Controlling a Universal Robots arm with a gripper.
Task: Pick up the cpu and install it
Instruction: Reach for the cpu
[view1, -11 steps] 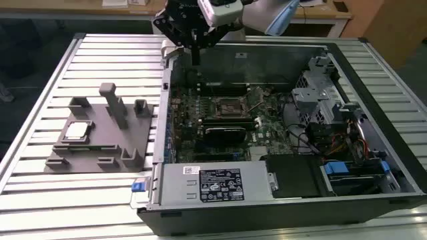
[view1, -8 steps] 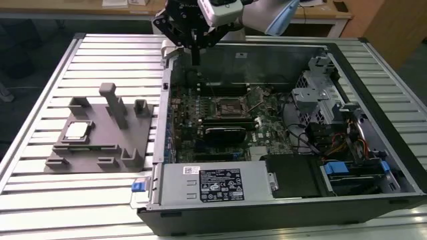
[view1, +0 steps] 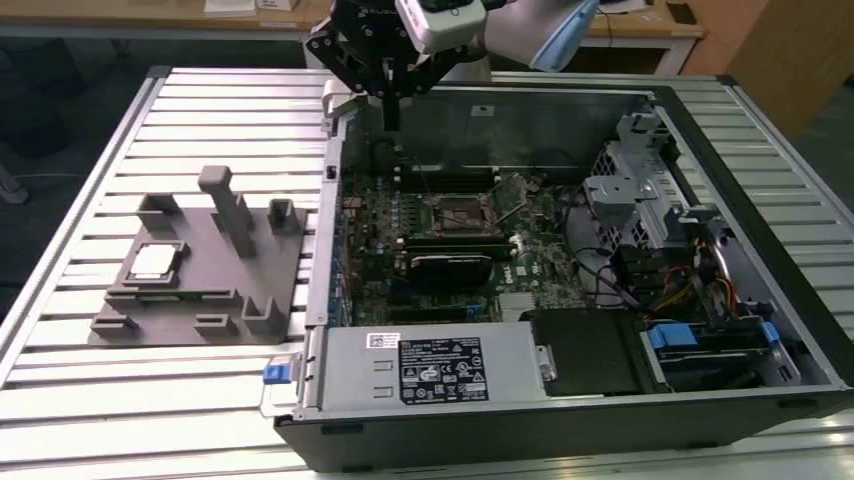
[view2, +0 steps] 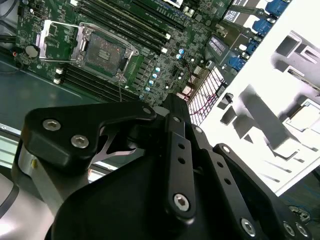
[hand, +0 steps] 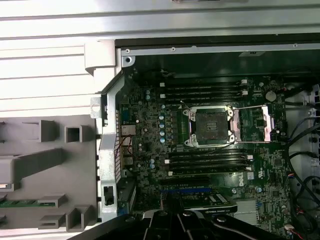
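Observation:
The cpu (view1: 151, 262), a small square chip with a silvery top, lies flat in a pocket of the grey fixture (view1: 200, 300) at the exterior view's left, outside the computer case. It also appears in the second wrist view as the cpu (view2: 305, 116). My gripper (view1: 391, 122) hangs above the case's far left corner, well away from the chip, with its fingers shut together on nothing. The motherboard socket (view1: 463, 212) sits inside the case with its metal retention frame swung open, and both wrist views show the socket (hand: 210, 127) (view2: 102, 50) bare.
The open computer case (view1: 747, 130) holds memory slots, a graphics card (view1: 447, 268), a power supply (view1: 427, 368), drive cages and cables at the exterior view's right. Upright posts rise from the grey fixture. Everything rests on a slatted metal table (view1: 80, 200).

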